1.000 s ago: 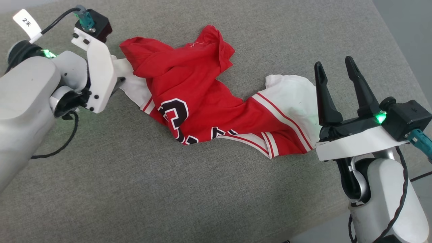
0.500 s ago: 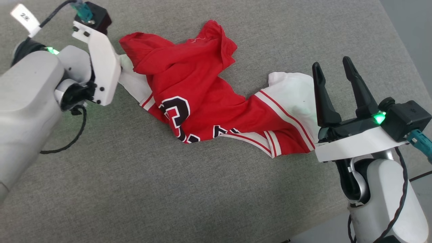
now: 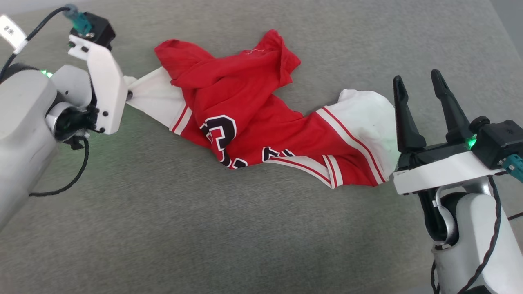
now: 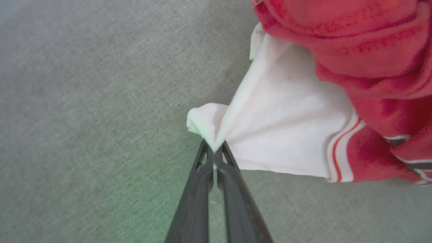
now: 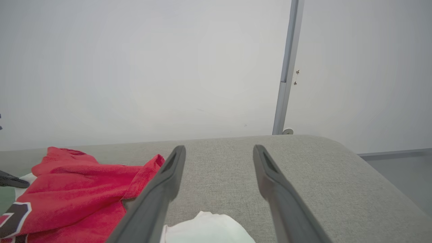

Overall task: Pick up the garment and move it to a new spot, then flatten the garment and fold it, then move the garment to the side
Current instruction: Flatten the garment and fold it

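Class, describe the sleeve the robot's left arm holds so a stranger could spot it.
On the grey padded surface lies a crumpled red garment. At its left end a white sleeve stretches taut to the shut left gripper; the other white sleeve lies loose near the open right gripper.

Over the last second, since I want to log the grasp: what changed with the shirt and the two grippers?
The left gripper shut on the white sleeve of the garment and drew it out toward the robot's left, stretching it. The right gripper stayed open beside the other sleeve, and the rest of the garment kept its crumpled lie.
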Available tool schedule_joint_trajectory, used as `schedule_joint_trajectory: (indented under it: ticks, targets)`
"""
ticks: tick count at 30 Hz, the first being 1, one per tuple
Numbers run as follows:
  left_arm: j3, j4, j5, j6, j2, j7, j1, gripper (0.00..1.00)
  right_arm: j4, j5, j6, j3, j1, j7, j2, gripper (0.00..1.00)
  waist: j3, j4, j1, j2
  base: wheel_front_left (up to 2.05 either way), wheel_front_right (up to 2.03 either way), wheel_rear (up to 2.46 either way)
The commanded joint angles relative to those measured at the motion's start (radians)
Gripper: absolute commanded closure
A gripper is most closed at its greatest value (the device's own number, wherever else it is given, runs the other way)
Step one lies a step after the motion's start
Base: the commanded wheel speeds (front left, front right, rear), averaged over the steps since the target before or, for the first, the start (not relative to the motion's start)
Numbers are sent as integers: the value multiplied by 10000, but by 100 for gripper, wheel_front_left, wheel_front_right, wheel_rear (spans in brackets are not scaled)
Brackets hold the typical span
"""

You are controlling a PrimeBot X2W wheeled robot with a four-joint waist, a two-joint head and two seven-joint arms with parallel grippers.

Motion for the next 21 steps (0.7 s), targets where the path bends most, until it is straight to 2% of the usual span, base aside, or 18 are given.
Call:
schedule_joint_trajectory:
  ticks: [1, 12, 21]
  targets:
    - [77, 11, -134, 69, 126, -84, 272, 100, -90, -66, -3, -100, 68, 89, 0, 0, -228, 352, 0, 0, 0, 0, 0]
    - [152, -921, -722, 404, 968, -202, 1665, 100, -352, -539, -3, -464, 264, 664, 4, 0, -819, 1460, 0, 0, 0, 0, 0]
    - [-1, -2656, -1283, 1189, 1784, 299, 3283, 100, -563, -629, -3, -549, 465, 1020, 1, 0, -1108, 1871, 0, 0, 0, 0, 0]
